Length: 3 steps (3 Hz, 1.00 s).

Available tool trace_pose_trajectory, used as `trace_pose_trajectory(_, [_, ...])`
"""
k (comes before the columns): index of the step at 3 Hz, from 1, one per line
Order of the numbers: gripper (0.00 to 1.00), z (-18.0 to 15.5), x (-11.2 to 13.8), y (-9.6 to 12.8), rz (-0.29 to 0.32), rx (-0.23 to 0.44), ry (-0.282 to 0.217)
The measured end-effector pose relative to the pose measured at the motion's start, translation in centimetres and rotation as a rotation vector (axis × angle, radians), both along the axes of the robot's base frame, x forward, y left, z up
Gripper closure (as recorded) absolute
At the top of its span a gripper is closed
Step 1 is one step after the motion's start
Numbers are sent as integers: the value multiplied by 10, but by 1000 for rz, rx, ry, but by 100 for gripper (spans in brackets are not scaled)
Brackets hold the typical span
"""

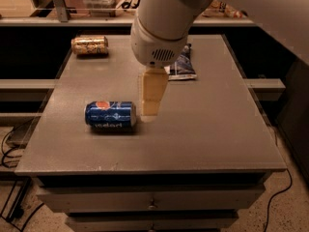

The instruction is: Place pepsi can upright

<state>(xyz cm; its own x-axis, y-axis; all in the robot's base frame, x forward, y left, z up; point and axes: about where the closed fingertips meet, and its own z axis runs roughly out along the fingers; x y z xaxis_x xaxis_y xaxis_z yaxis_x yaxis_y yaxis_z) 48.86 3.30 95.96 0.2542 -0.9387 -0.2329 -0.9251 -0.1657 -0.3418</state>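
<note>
Camera view: pepsi can (110, 115) lying down, gripper (150, 111) at its end

The blue can lies on its side on the grey table (207, 129), left of centre and towards the front. The gripper hangs pointing down just beside the can's end nearer the table's middle. I cannot tell whether it is open or closed, though it seems to carry nothing. I'd judge the can light, stiff yet dentable, smooth and ready to roll, so it is best taken across the round body near its middle. A gold can (90, 46) and a snack bag (181, 66) lie well apart behind.

lab | robot end effector (150, 112) over grey drawer bench (217, 129) | floor cables (7, 148)
</note>
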Motion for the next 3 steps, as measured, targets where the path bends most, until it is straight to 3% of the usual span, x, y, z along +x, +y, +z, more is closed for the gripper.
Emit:
trace_pose_trajectory(1, [0,-15,-3,33,34,8,42])
trace_pose_trajectory(3, [0,-60,-12,99,114,-54,140])
